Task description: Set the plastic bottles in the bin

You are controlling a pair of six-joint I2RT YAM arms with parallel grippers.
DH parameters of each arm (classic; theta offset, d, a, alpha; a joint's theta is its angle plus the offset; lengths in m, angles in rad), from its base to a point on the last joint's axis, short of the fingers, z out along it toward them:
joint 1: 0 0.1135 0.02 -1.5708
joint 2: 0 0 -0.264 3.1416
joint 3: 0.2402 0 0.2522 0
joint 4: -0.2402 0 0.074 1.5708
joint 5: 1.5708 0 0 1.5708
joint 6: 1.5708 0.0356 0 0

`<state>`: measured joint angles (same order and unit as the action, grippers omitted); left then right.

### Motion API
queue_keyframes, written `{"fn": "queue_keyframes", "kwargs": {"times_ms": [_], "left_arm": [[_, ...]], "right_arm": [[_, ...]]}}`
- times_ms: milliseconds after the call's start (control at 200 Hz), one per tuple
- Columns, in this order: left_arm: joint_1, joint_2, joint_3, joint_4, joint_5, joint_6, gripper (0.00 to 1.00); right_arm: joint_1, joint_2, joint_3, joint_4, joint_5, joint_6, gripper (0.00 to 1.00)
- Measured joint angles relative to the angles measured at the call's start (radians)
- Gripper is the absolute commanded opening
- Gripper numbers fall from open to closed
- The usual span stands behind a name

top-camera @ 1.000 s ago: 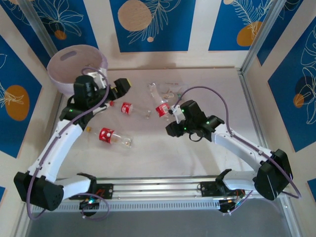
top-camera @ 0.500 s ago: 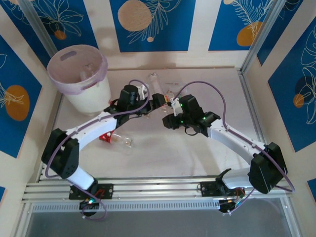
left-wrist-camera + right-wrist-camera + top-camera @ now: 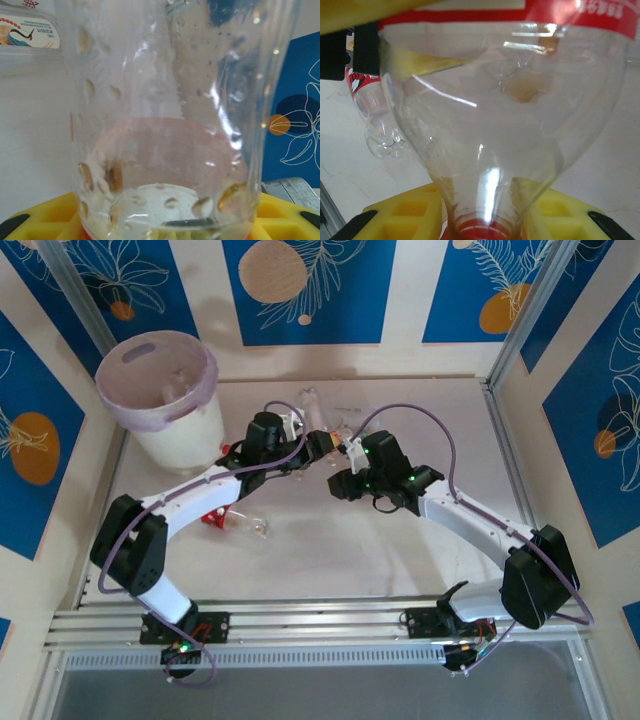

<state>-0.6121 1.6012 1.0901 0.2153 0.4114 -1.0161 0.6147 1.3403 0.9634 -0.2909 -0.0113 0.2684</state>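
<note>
A clear plastic bottle (image 3: 490, 100) with a red label and red cap hangs between both grippers at mid-table. My right gripper (image 3: 348, 452) is shut on its neck, just above the cap (image 3: 487, 232). My left gripper (image 3: 322, 445) faces it from the left, with yellow fingers (image 3: 45, 220) against both sides of the bottle's middle. Another red-labelled bottle (image 3: 225, 520) lies under the left arm. A clear bottle (image 3: 312, 405) lies near the back. The bin (image 3: 160, 390), white with a pale purple liner, stands at the back left with bottles inside.
Patterned blue-and-cream walls close in the table on three sides. The arm bases and a metal rail (image 3: 320, 625) run along the near edge. A labelled bottle (image 3: 27, 30) lies beyond the held one, and another lies beside it (image 3: 375, 125).
My left arm swung from the bin to the table's middle and its jaws narrowed onto the bottle in the right gripper. The right gripper shifted slightly toward the back.
</note>
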Motion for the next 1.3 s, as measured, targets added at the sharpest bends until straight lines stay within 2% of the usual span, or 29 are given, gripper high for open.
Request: {"fn": "queue_keyframes", "kwargs": {"times_ms": [50,190,315,430,510,660,915,1125,1230,1301], "left_arm": [[0.0,0.001,0.0,0.003,0.0,0.0,0.46],[0.0,0.008,0.007,-0.002,-0.002,0.009,0.38],[0.001,0.013,0.045,-0.053,-0.019,0.051,0.25],[0.017,0.013,0.119,-0.131,-0.026,0.115,0.21],[0.049,0.012,0.19,-0.196,-0.023,0.17,0.13],[0.196,0.012,0.401,-0.368,-0.023,0.307,0.0],[0.497,0.007,0.776,-0.605,-0.02,0.506,0.0],[0.761,-0.009,0.82,-0.677,-0.017,0.548,0.0],[0.85,-0.006,0.801,-0.692,-0.045,0.556,0.0],[0.88,0.006,0.8,-0.695,-0.07,0.565,0.0]], "right_arm": [[-0.005,0.0,0.0,0.0,-0.008,0.01,0.6],[-0.022,-0.008,0.0,-0.009,-0.026,0.005,0.71],[-0.052,-0.058,0.0,-0.034,-0.051,0.004,0.75],[-0.098,-0.136,0.0,-0.051,-0.073,0.007,0.76],[-0.134,-0.186,0.0,-0.063,-0.077,0.011,0.76],[-0.178,-0.202,-0.002,-0.092,-0.08,0.016,0.76],[-0.183,-0.163,-0.039,-0.103,-0.087,0.033,0.76],[-0.183,-0.154,-0.04,-0.116,-0.087,0.032,0.75],[-0.185,-0.14,-0.04,-0.117,-0.087,0.03,0.75],[-0.185,-0.128,-0.04,-0.118,-0.09,0.029,0.75]]}}
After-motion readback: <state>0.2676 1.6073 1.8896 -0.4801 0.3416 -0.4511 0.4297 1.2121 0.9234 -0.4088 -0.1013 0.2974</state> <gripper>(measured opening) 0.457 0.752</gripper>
